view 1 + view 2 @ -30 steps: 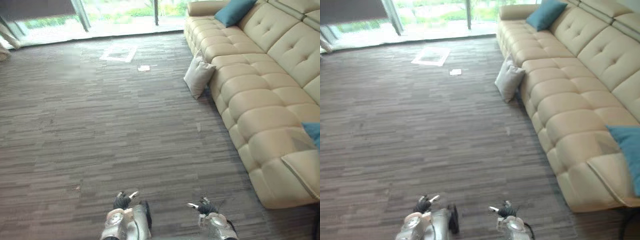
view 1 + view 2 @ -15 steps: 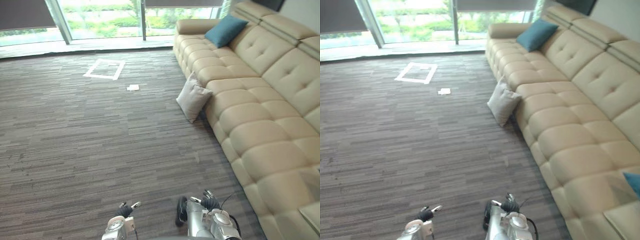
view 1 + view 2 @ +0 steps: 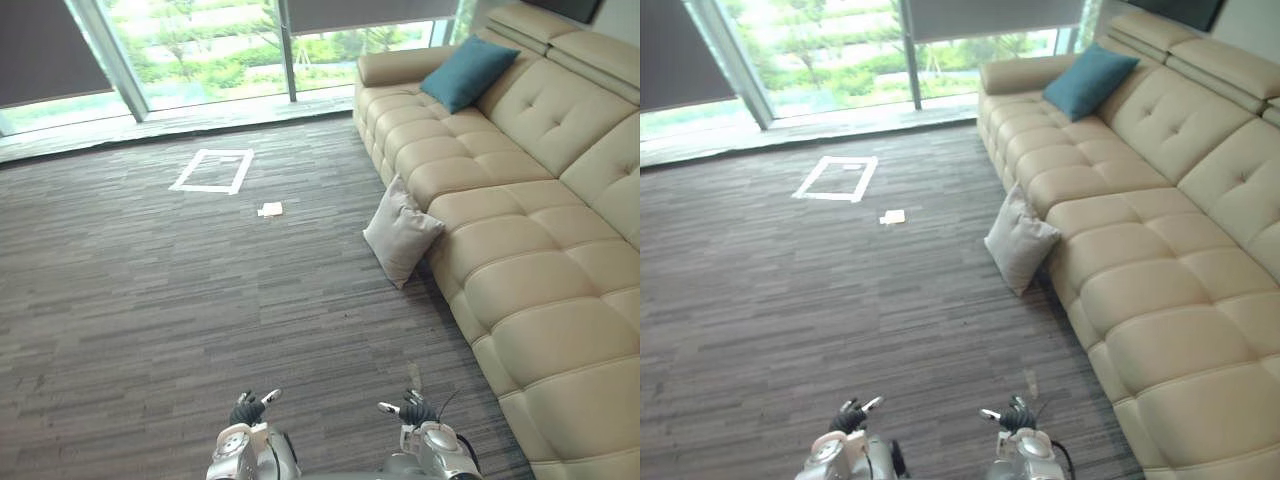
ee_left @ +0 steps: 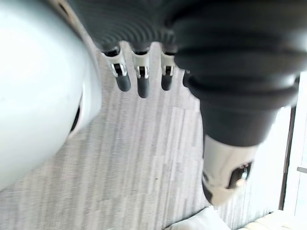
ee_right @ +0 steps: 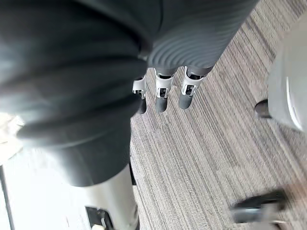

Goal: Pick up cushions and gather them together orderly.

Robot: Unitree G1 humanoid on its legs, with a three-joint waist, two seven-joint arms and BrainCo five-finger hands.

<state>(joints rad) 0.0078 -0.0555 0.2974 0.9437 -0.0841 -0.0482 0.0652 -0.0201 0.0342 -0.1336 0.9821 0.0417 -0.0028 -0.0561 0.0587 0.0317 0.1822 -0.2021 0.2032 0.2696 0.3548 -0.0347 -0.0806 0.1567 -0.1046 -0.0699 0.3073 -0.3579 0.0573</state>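
Ahead, both eye views take in a long beige tufted leather sofa (image 3: 520, 250) down the right side, cut off by the right and near edges. A pale grey square fabric cushion (image 3: 400, 232) stands on the grey striped carpet (image 3: 180, 300), leaning against the sofa's front and touching it. A teal square cushion (image 3: 468, 72) rests on the far end of the seat against the backrest, well apart from the pale one.

Left hand (image 3: 247, 410) and right hand (image 3: 415, 411) hang low at the near edge, both over bare carpet. The wrist views add what the eye views cannot resolve: the left fingers (image 4: 142, 85) and right fingers (image 5: 160, 98) are straight and relaxed, thumbs apart, nothing held. The left wrist view also catches a corner of the pale cushion and a sliver of sofa.

Open carpet lies between the hands and the pale cushion. Far left: a white tape rectangle (image 3: 204, 190), a small white paper scrap (image 3: 270, 209) just beside it, then a glass window wall (image 3: 200, 50) along the far edge.
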